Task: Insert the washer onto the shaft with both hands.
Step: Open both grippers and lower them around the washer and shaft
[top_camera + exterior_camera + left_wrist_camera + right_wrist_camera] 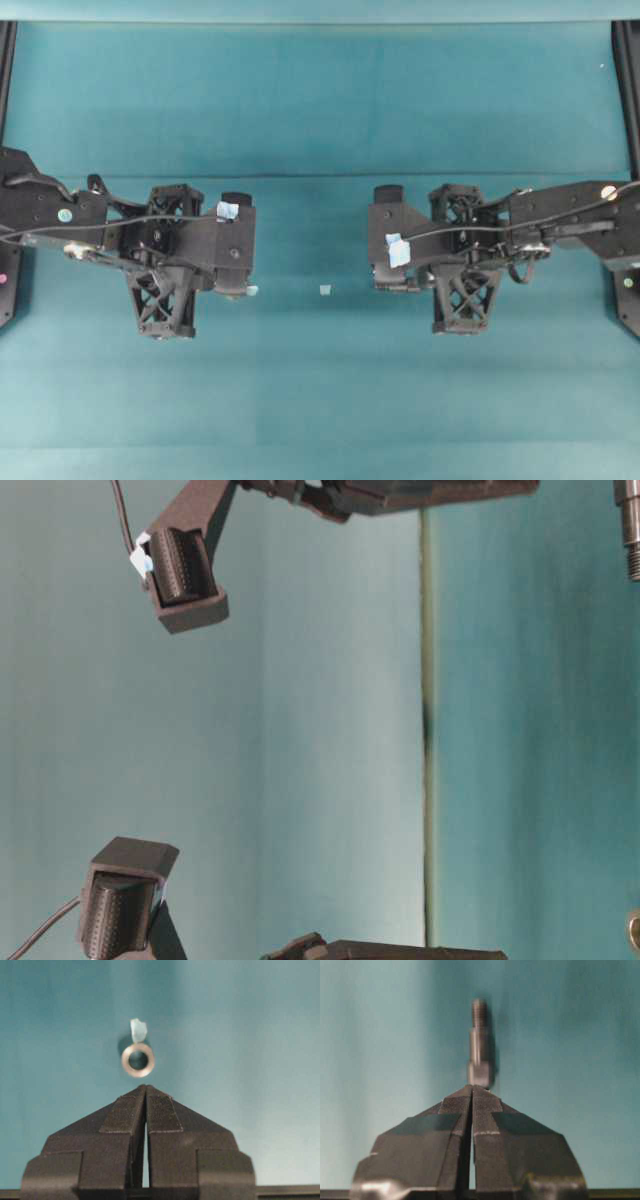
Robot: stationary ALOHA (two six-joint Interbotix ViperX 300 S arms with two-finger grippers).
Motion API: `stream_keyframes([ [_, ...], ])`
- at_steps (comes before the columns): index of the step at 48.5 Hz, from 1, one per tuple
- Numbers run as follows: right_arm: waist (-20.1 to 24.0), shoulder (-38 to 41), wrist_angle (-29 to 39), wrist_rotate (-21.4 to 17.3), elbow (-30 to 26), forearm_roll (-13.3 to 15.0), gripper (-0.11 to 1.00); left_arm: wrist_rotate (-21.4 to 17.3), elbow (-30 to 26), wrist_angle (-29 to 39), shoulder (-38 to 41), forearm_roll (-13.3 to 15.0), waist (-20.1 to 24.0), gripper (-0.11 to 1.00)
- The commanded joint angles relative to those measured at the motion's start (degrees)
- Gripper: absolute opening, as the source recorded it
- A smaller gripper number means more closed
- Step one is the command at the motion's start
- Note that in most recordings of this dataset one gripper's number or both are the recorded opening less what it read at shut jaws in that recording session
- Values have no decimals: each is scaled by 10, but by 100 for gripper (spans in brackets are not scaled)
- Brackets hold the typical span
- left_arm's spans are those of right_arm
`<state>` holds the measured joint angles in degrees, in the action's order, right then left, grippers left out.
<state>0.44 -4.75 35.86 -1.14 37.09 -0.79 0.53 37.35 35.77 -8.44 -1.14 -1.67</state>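
The washer [138, 1060] lies flat on the teal table cover [250, 1035], just ahead of the tips of the left gripper [145, 1089], with a small pale scrap [138, 1030] touching its far edge. The fingers of this gripper are pressed together and hold nothing. The shaft [479, 1045] lies on the cover straight ahead of the right gripper [472, 1088], with its thick end nearest to the tips and the threaded narrow end pointing away. Whether that thick end touches the tips I cannot tell. The right gripper is also clenched and empty.

In my judgement the first risk is simple: both grippers are shut, so if either one goes forward or down as it is, the closed tips will push the part away instead of taking it. The washer is thin and flat on soft cloth, so a finger could slide over it or flip it. The scrap beside it could be pinched together with the ring. The shaft is round and may roll aside if only one finger meets it first.
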Motion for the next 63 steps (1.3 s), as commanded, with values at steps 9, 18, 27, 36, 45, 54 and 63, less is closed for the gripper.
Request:
stream_keyframes([
  [9,2,3,-26,5,3,1,0,6,1,-6,-1,-2,-1,3],
  [18,2,12,-33,4,11,1,35,6,7,-4,12,-2,-1,35],
  [27,2,14,-36,2,21,2,87,5,8,-11,16,-2,-1,87],
  [36,1,12,-54,1,26,1,87,7,12,-32,16,-1,-2,79],
  [45,-2,17,-59,2,28,2,87,13,13,-36,25,-2,-1,80],
  [54,-4,25,-66,1,35,3,87,25,11,-51,47,-2,-1,80],
  [63,-4,32,-75,0,41,3,87,36,9,-62,71,-1,-2,80],
])
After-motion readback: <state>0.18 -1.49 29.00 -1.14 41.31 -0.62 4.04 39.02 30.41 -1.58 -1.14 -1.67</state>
